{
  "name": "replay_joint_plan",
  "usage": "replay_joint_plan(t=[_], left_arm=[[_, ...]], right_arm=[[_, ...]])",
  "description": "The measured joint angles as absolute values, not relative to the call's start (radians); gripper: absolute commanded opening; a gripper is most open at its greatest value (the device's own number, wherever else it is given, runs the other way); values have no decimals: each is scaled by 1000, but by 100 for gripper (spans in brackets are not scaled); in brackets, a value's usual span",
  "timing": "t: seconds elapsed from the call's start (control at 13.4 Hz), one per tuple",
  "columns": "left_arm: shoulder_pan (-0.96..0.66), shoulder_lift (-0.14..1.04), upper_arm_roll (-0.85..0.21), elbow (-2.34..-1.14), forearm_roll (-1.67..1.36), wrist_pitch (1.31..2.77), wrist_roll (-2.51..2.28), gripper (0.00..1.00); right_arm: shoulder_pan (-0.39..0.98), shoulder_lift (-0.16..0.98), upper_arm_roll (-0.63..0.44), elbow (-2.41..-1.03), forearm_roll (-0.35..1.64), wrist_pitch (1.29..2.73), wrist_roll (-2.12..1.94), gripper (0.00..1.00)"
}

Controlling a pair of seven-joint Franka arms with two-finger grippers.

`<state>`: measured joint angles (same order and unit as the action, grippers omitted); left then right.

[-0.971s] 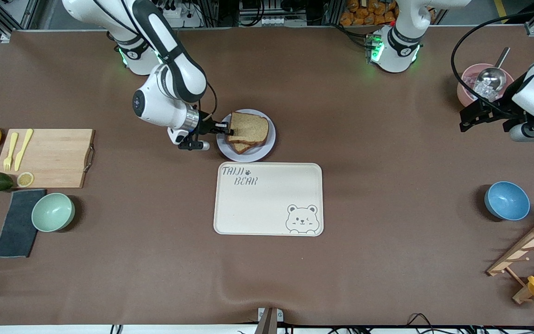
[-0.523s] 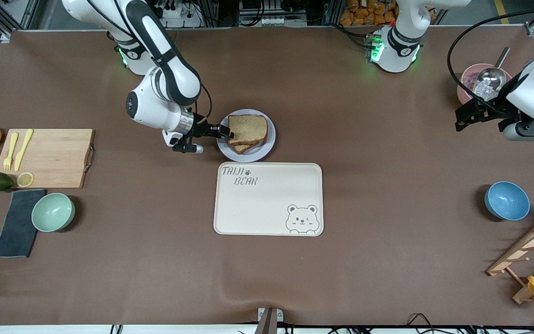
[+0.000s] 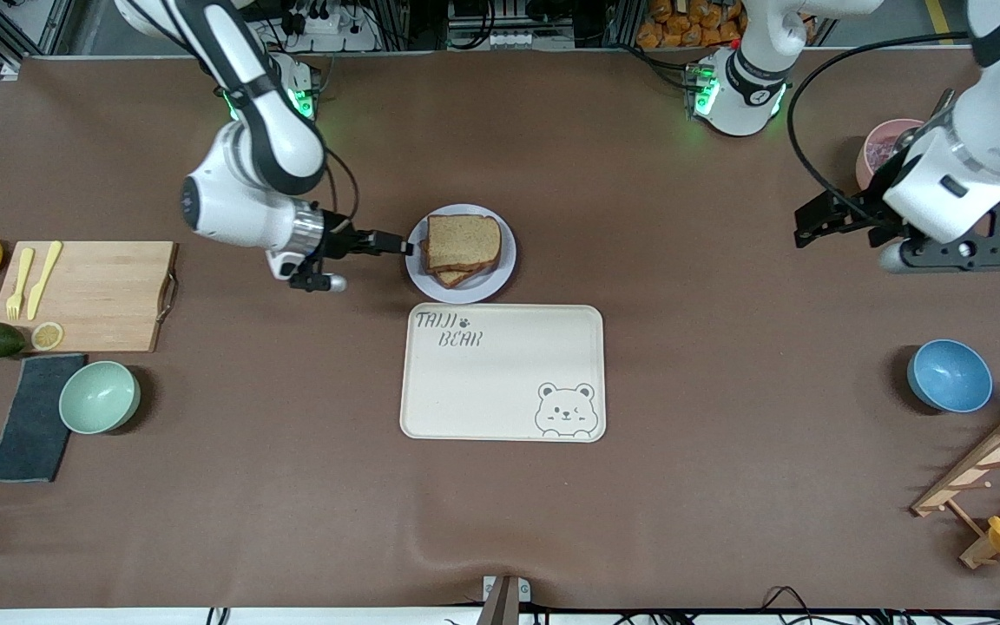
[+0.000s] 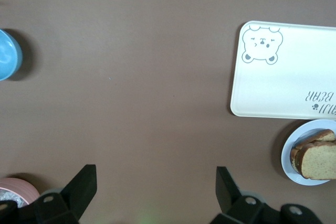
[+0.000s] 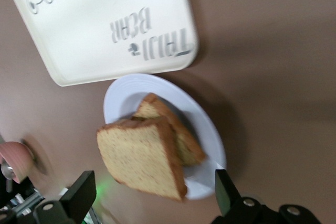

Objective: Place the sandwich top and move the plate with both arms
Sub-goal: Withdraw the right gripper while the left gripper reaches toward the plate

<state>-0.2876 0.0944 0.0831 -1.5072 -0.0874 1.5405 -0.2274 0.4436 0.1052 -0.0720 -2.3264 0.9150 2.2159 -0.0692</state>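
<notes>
The sandwich top [image 3: 463, 240], a plain brown slice, lies flat on a lower slice on the pale round plate [image 3: 504, 260]. My right gripper [image 3: 402, 246] is at the plate's edge on the right arm's side. It is open and holds nothing. In the right wrist view the sandwich top [image 5: 139, 161] and the plate [image 5: 126, 93] lie just ahead of the open right gripper [image 5: 155, 195]. My left gripper [image 3: 804, 227] hangs open over bare table toward the left arm's end. In the left wrist view the left gripper [image 4: 155, 182] is empty, with the plate [image 4: 287, 161] off to one side.
The cream bear tray [image 3: 500, 373] lies beside the plate, nearer the front camera. A cutting board [image 3: 92, 295] and green bowl [image 3: 99, 397] are at the right arm's end. A blue bowl [image 3: 949, 375], pink bowl [image 3: 878, 152] and wooden rack [image 3: 995, 469] are at the left arm's end.
My right gripper opened and let go of the sandwich top, which settled flat on the lower slice. It then drew back off the plate. My left arm moved toward the table's middle.
</notes>
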Motion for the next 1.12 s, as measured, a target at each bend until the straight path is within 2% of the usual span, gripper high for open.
replay_joint_plan(t=[0.22, 0.37, 0.82, 1.12], left_arm=[[-303, 137, 72, -1507, -94, 1584, -229, 100], [-333, 162, 52, -1508, -99, 1634, -239, 100], [-395, 277, 37, -1550, -291, 1834, -273, 100], [-372, 309, 38, -1615, -495, 1915, -178, 100]], right_arm=[[253, 64, -79, -2208, 685, 1939, -6, 100], [144, 59, -81, -2127, 569, 1812, -6, 100], [48, 64, -79, -2049, 389, 1774, -43, 100], [-48, 65, -78, -1918, 302, 1666, -210, 100]])
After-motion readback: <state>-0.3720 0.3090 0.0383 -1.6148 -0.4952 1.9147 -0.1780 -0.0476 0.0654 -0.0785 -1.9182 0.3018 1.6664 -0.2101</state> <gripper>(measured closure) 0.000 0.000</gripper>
